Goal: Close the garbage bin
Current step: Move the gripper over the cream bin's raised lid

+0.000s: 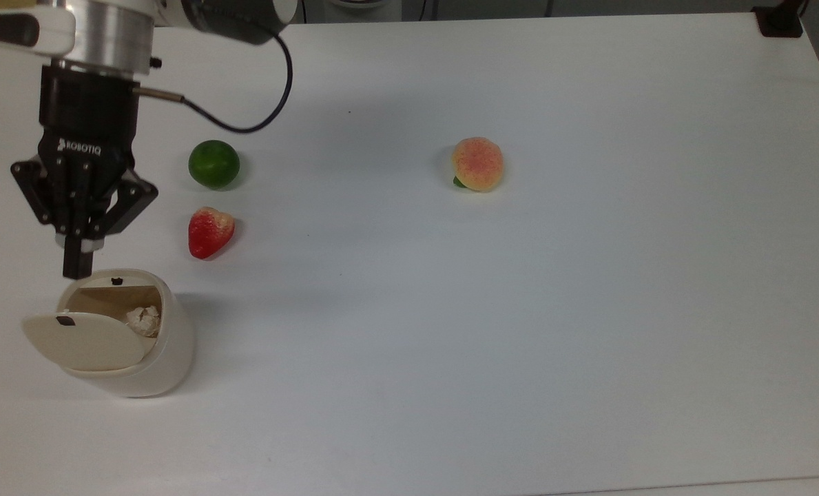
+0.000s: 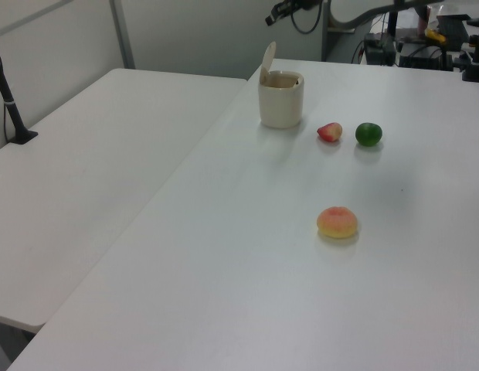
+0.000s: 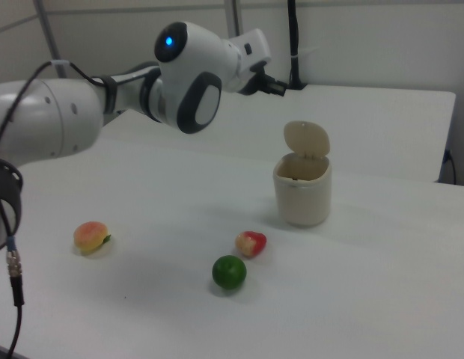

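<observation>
The garbage bin is a cream-white tub at the top view's lower left. Its flat lid with a small black tab stands hinged up, and crumpled paper lies inside. My gripper is shut and empty, its tip in line with the bin's far rim in the top view. In the left view the gripper hangs well above the upright lid of the bin. In the right view the gripper sits up and left of the lid and the bin.
A red strawberry and a green lime lie just right of my gripper in the top view. A peach lies mid-table. The white table stretches wide to the top view's right. The arm's cable loops above the lime.
</observation>
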Controlling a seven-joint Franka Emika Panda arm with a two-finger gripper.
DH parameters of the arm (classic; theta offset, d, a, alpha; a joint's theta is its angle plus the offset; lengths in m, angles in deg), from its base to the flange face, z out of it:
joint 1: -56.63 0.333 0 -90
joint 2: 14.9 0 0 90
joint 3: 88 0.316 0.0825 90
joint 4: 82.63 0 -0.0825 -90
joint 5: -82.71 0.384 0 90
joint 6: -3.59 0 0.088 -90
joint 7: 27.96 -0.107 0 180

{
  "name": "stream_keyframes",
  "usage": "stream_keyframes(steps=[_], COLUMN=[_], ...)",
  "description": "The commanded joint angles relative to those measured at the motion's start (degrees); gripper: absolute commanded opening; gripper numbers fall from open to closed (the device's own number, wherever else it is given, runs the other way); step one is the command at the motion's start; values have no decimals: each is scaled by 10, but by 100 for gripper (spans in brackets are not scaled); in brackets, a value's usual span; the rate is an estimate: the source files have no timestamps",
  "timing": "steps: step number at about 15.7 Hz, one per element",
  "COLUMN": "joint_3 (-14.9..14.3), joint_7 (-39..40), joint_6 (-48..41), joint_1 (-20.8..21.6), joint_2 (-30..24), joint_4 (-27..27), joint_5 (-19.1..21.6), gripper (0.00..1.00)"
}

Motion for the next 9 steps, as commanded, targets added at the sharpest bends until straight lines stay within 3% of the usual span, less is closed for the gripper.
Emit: stream_keyframes(steps=[1, 9], joint_3=[-2, -2], joint_7=[-5, 0], joint_6=[28, 60], joint_1=[-8, -19], joint_2=[45, 91], joint_4=[40, 48], joint_5=[3, -2], gripper=[0, 0])
